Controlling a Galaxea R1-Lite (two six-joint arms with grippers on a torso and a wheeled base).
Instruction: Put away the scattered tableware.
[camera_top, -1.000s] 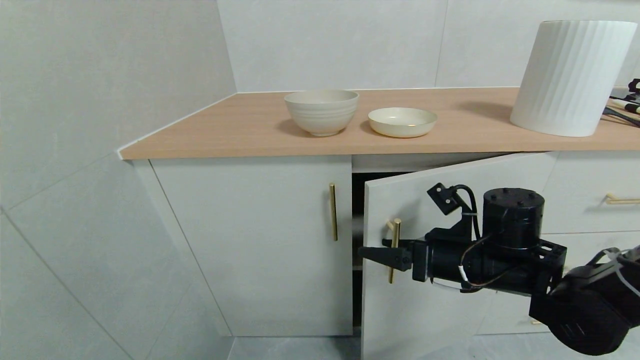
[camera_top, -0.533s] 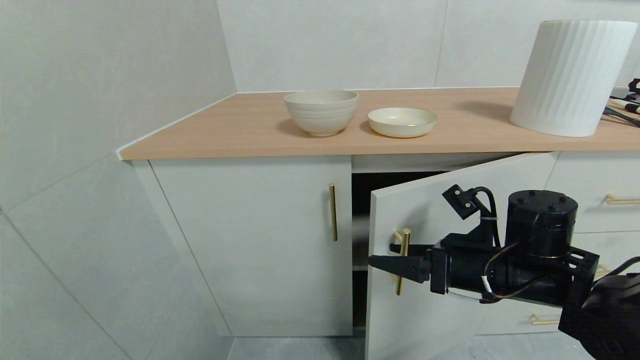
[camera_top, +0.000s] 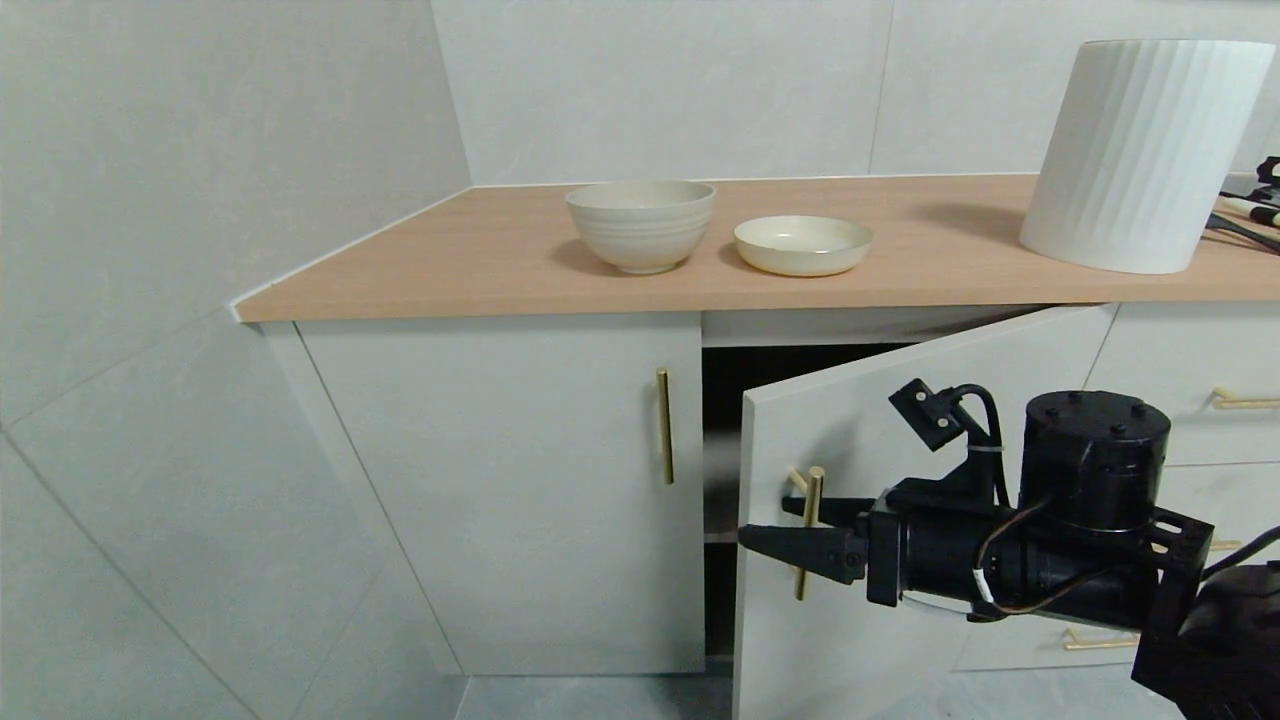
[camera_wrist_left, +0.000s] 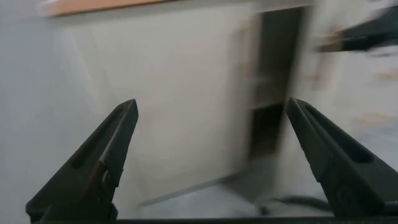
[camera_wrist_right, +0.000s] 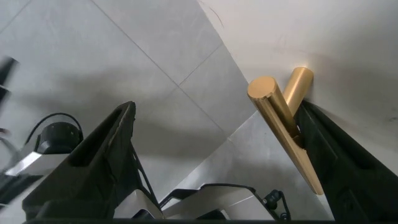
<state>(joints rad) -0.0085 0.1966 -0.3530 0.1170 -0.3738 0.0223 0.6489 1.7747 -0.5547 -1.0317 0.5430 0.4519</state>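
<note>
Door (camera_top: 860, 420) swung wider, right pincer (camera_top: 770, 522) hooking handle (camera_top: 815, 488)

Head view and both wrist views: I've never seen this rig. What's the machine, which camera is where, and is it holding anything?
It is a two-armed robot. The wide picture looks down from its head. The other two come from cameras on its wrists, looking past the fingers. On the wooden counter stand a bowl and a shallow dish, with a white ribbed container farther right. The right gripper is open, its fingers straddling the gold handle of the partly open cabinet door. The left gripper is open, holding nothing.
</note>
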